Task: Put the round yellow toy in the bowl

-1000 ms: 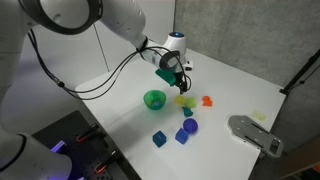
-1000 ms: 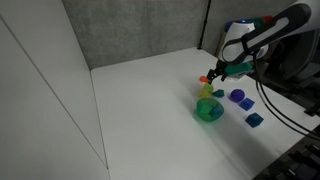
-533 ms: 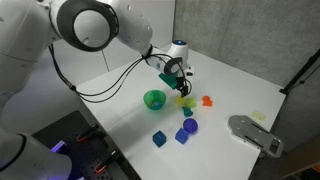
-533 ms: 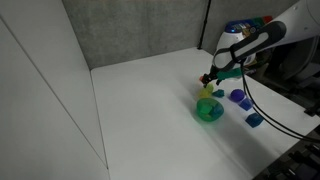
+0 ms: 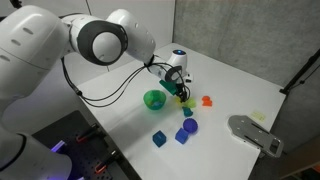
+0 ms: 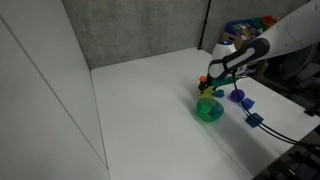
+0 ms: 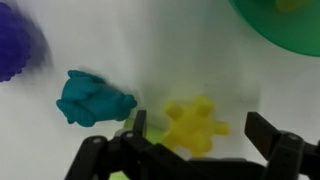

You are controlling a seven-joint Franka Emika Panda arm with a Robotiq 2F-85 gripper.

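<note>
The round yellow toy lies on the white table, seen close up in the wrist view. My gripper is open with one finger on each side of the toy, low over the table. In both exterior views the gripper hangs just beside the green bowl, which also shows at the top right corner of the wrist view. The arm mostly hides the yellow toy in the exterior views.
A teal toy and a yellow-green toy lie right beside the yellow one. An orange toy, a purple toy and blue blocks are nearby. A grey object lies at the table's edge.
The arm has lowered the gripper from above the toys down to the table beside the bowl. The toys and bowl have not moved.
</note>
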